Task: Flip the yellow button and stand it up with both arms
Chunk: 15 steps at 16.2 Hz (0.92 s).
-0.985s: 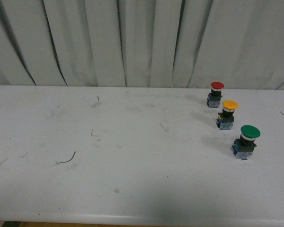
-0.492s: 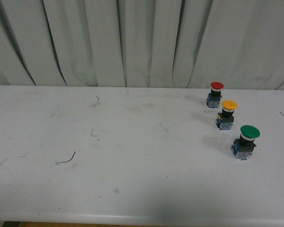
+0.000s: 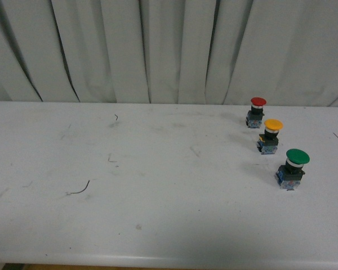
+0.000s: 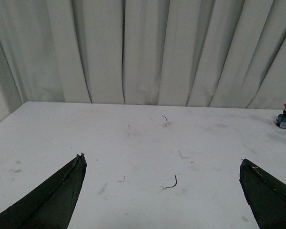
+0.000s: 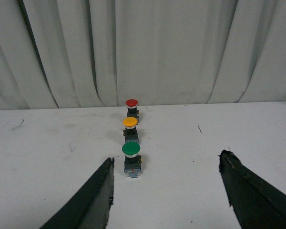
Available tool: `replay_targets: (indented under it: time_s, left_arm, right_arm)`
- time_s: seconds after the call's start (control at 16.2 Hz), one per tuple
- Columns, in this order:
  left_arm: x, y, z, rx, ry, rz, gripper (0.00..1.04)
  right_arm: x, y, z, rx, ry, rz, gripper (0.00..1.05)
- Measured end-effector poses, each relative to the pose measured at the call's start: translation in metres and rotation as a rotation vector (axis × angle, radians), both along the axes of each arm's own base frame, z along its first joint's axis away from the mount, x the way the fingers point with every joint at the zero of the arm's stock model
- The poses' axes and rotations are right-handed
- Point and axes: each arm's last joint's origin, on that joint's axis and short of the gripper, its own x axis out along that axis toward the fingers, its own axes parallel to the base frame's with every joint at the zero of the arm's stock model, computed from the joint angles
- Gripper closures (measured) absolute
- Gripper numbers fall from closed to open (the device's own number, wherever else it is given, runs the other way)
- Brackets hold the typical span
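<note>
A white, scuffed surface (image 3: pixel 158 214) stretches before a pleated grey curtain (image 3: pixel 169 50). Toward its right side a red-capped button (image 3: pixel 257 112) stands upright nearest the curtain, and a larger green-capped button (image 3: pixel 293 168) stands upright nearer the front edge. A thin dark curled wire scrap (image 3: pixel 81 189) lies at the left

The yellow button (image 3: pixel 270 136) (image 5: pixel 130 129) is stood upright, yellow mushroom cap uppermost, on a silver-black collar and black-blue block body. It is placed on the table's right side, near the curtain. It is untouched; both arms' fingers are seen only in the wrist views, well apart from it.
</note>
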Motion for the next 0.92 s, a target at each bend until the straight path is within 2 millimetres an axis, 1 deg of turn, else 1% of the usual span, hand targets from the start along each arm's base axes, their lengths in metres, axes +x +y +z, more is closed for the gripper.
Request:
replay_targets:
  time_s: [0.18, 0.25, 0.92]
  left_arm:
    - [0.0000, 0.0000, 0.0000, 0.000, 0.000, 0.000, 0.07]
    - [0.0000, 0.0000, 0.0000, 0.000, 0.000, 0.000, 0.07]
    - [0.0000, 0.0000, 0.0000, 0.000, 0.000, 0.000, 0.07]
  right_arm:
    - [0.0000, 0.0000, 0.0000, 0.000, 0.000, 0.000, 0.05]
    - [0.0000, 0.0000, 0.0000, 0.000, 0.000, 0.000, 0.07]
    - [0.0000, 0.0000, 0.0000, 0.000, 0.000, 0.000, 0.06]
